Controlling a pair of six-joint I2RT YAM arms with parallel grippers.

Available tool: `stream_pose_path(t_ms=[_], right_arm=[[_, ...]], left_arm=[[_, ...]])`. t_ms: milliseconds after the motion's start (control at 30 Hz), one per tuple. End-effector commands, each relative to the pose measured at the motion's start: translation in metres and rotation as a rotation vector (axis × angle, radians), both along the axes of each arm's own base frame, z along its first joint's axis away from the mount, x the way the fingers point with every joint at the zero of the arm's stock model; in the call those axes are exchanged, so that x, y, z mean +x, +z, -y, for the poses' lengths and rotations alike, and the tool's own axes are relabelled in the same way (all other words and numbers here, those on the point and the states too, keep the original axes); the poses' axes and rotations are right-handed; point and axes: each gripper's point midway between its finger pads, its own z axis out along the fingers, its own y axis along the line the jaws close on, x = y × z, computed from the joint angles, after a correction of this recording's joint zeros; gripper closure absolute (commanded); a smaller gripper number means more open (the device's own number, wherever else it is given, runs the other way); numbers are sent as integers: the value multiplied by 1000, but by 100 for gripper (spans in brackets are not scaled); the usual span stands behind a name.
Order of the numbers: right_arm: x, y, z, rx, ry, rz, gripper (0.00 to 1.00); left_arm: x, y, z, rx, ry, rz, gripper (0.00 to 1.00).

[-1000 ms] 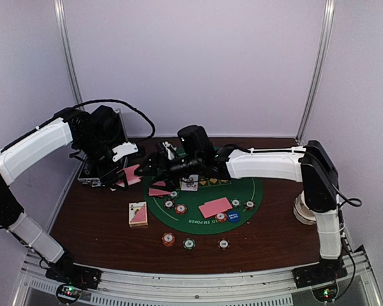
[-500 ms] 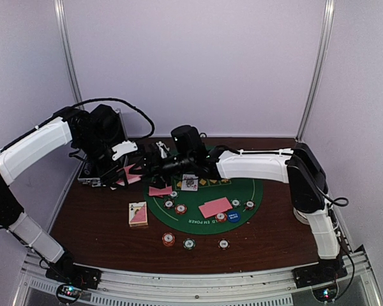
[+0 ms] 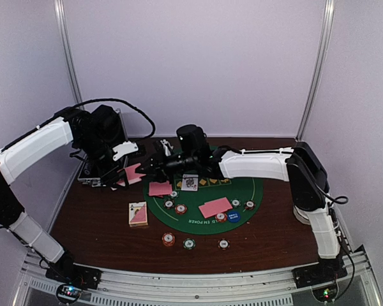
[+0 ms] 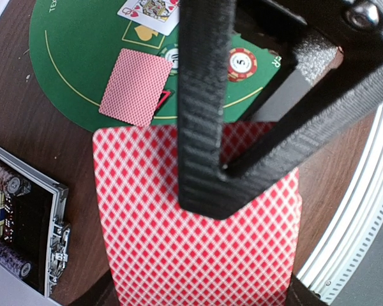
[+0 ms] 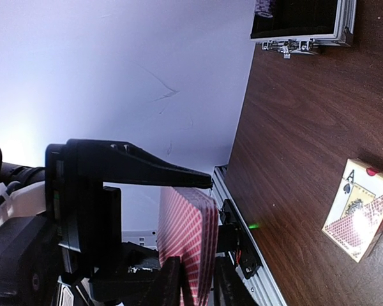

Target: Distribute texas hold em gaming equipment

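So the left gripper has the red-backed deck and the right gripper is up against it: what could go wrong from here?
The right gripper sits at the stack of red-backed playing cards, whose edges look tightly packed, so it may pinch several cards rather than one. The left gripper clamps only part of the stack; a pull could drag it loose and scatter cards over the brown wooden table.

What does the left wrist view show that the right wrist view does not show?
Only the left wrist view shows the green mat, with a face-down card, a face-up card and a red striped chip on it. Only the right wrist view shows the card box lying on the table. Both show the red-backed cards held in the left gripper, and the black case.
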Motion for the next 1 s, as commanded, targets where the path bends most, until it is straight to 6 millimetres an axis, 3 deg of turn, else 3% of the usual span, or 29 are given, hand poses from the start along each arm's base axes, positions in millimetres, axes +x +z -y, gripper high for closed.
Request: stream_pose_path(t_ms=[0,300,567,800,967], right_arm=[[5,20,14,24,-16,18,82],[6,36,29,51,-19,33,100],[12,48,48,60,-21,53,100],[39,42,104,-102,-62,189,100],[61,25,158,-516,-80,541,100]], left_arm=[[4,10,4,-22,-14,27,100],[5,5,2,-1,-12,25,100],[5,3,-1,13,-7,25,100],[3,1,-5,28,-6,28,100],[3,0,-6,33,-4,25,100]])
